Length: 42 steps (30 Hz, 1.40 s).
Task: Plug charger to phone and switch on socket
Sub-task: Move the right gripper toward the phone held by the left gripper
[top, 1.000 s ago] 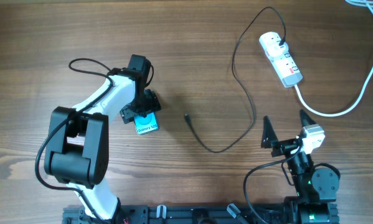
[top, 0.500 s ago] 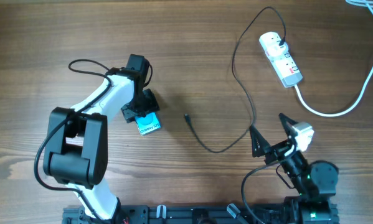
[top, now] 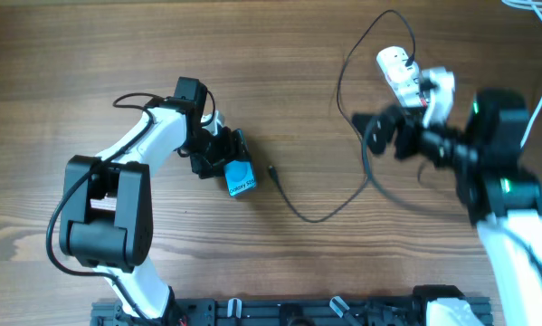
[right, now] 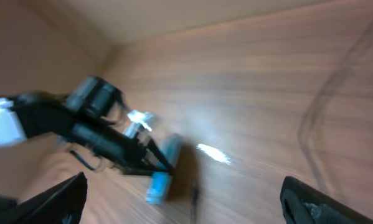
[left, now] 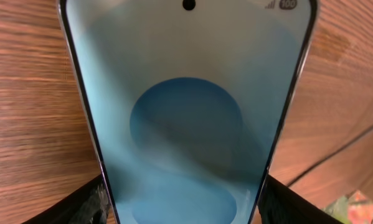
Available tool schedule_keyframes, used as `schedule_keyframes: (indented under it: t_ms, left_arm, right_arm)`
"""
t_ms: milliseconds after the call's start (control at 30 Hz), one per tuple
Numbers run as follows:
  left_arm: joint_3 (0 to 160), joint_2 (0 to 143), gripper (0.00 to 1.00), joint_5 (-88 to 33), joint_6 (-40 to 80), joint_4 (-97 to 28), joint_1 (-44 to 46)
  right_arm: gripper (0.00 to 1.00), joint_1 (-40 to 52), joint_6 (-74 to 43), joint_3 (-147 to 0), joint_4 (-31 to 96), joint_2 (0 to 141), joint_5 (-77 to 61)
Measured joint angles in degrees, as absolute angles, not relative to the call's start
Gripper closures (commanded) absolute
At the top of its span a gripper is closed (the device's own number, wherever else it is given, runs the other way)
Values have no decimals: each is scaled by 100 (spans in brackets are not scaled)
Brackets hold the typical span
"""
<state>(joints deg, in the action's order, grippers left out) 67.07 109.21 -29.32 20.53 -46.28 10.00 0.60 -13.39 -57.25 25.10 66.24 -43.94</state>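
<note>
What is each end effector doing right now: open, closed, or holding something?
Left end effector: closed on the phone.
Right end effector: open, holding nothing.

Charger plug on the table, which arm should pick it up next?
Right, probably: the right end effector is open and empty, while the left end effector grips the phone, just beside the charger plug.

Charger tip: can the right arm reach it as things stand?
Probably yes: the charger tip lies uncovered beside the phone, with nothing between it and the open right end effector.
</note>
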Motion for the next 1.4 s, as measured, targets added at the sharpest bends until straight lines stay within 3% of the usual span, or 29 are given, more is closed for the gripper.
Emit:
schedule_keyframes:
  t_ms: [100, 367, 767, 1000, 1133, 1400]
  left_arm:
    - [6702, 10921, 30, -3041, 1761, -4628, 1000]
    - [6702, 10921, 30, -3144, 1009, -4637, 1000]
    - [6702, 10921, 30, -3155, 755, -4692, 1376]
    - [6692, 10930, 30, -3144, 751, -4711, 1431]
    - [6692, 10930, 30, -3146, 751, -4709, 1431]
    - [6692, 10930, 30, -3146, 478, -4727, 1437]
  right_arm:
    - [19, 115, -1640, -5802, 2178, 7487, -4952]
    - [19, 1175, -1905, -5802, 2241, 9236, -4984]
    - [20, 2449, -2969, -5802, 281, 10818, -4383]
    - [28, 2585, -3476, -5800, -377, 11424, -4283]
    - [41, 2611, -3774, -5802, -569, 11434, -4156]
    - [56, 2633, -4158, -5802, -541, 11434, -4091]
